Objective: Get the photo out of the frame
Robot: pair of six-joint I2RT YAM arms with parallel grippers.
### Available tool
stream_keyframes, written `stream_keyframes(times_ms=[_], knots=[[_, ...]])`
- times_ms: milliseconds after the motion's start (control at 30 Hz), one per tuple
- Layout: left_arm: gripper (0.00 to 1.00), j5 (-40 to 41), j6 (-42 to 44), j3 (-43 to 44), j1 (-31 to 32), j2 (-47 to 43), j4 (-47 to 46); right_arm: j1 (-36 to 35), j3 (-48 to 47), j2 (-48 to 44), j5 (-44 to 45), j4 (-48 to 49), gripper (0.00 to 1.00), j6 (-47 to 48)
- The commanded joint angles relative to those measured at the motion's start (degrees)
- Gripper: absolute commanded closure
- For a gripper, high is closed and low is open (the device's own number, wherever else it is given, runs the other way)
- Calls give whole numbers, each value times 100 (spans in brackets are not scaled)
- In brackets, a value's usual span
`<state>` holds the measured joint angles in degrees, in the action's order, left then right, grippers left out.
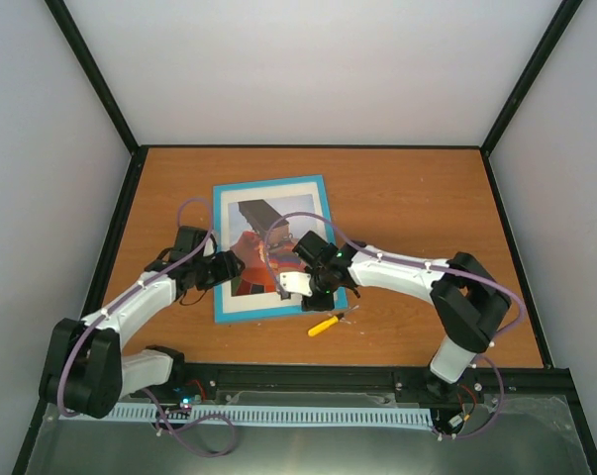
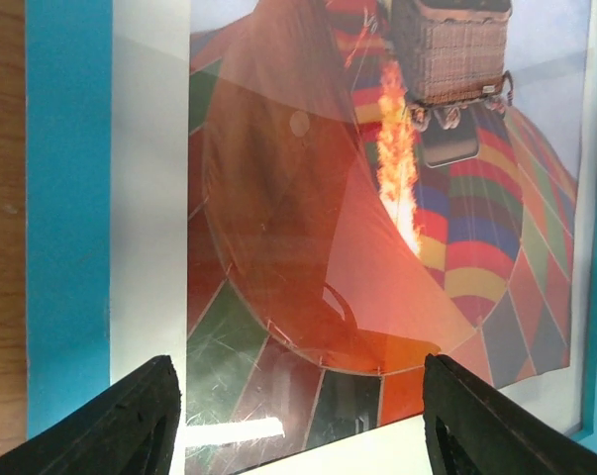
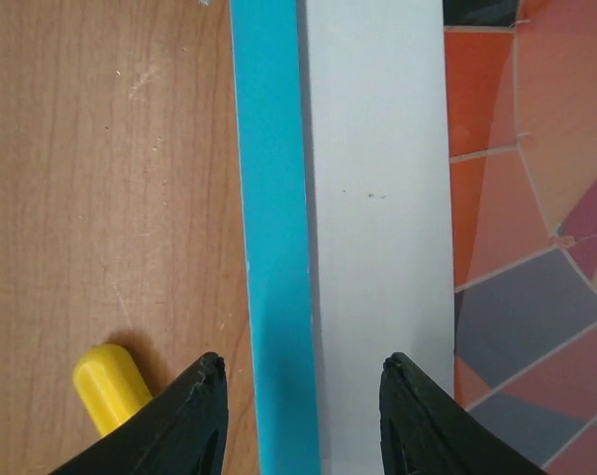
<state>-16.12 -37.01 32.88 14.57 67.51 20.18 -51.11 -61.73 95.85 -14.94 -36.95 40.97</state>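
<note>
The turquoise frame point(image 1: 268, 183) lies face up on the wooden table. The hot-air balloon photo point(image 1: 253, 242) sits inside it under reflecting glass, within a white mat. My left gripper point(image 1: 241, 269) is open and empty over the photo's left part. In the left wrist view point(image 2: 303, 416) its jaws straddle the photo point(image 2: 377, 198), with the frame's edge point(image 2: 65, 218) at the left. My right gripper point(image 1: 330, 293) is open and empty over the frame's front edge, near its right corner. In the right wrist view point(image 3: 303, 396) its jaws span the frame's strip point(image 3: 273, 198) and the mat point(image 3: 377, 198); the photo point(image 3: 516, 247) shows at the right.
A small yellow object point(image 1: 323, 325) lies on the table just off the frame's front right corner. It also shows beside my right gripper's left jaw point(image 3: 108, 388). White walls with black posts enclose the table on three sides.
</note>
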Motion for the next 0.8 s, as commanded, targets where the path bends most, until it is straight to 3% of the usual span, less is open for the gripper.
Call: stream_keyframes(times_ms=[0, 367, 633, 767], knots=[[33, -101, -157, -81, 20, 23, -298, -257, 50, 176, 664, 340, 60, 185], [35, -188, 43, -72, 20, 23, -449, -415, 279, 420, 1112, 614, 65, 303], [37, -196, 255, 46, 20, -76, -376, -496, 331, 203, 392, 99, 64, 525], [38, -151, 277, -16, 20, -191, -379, -496, 403, 261, 566, 236, 65, 440]])
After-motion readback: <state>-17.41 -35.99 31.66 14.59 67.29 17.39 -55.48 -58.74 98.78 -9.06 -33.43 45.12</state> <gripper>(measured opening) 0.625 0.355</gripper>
